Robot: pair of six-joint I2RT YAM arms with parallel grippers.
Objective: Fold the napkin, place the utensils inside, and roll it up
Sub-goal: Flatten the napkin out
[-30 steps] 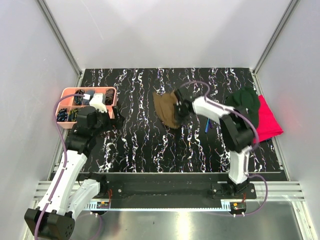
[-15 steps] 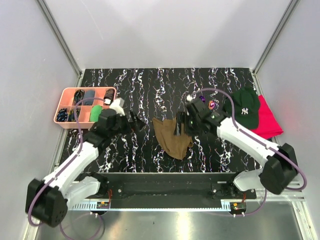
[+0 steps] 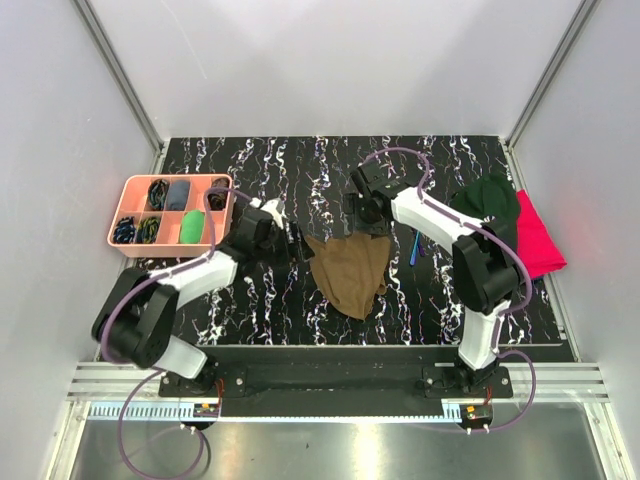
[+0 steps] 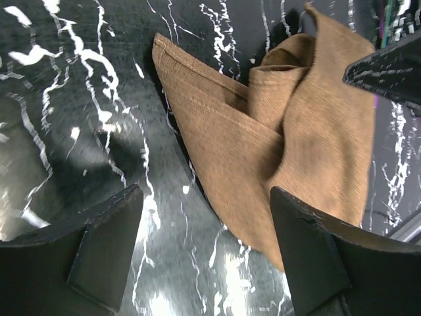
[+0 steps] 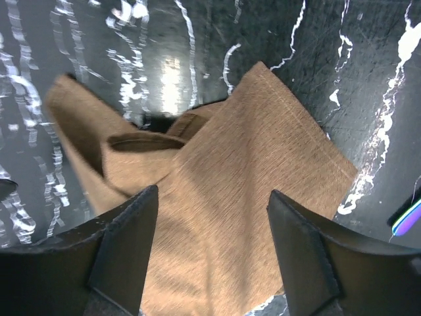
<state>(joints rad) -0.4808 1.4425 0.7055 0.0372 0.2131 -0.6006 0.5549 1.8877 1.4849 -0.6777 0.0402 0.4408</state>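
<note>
Only overhead shows the pink tray (image 3: 175, 178) left of the napkin (image 3: 350, 275).

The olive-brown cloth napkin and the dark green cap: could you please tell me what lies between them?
The top view shows slim iridescent blue-purple utensils lying there on the black marbled table; the white right arm crosses that stretch.

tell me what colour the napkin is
The napkin is plain olive-brown with no pattern; it shows best in the left wrist view.
</note>
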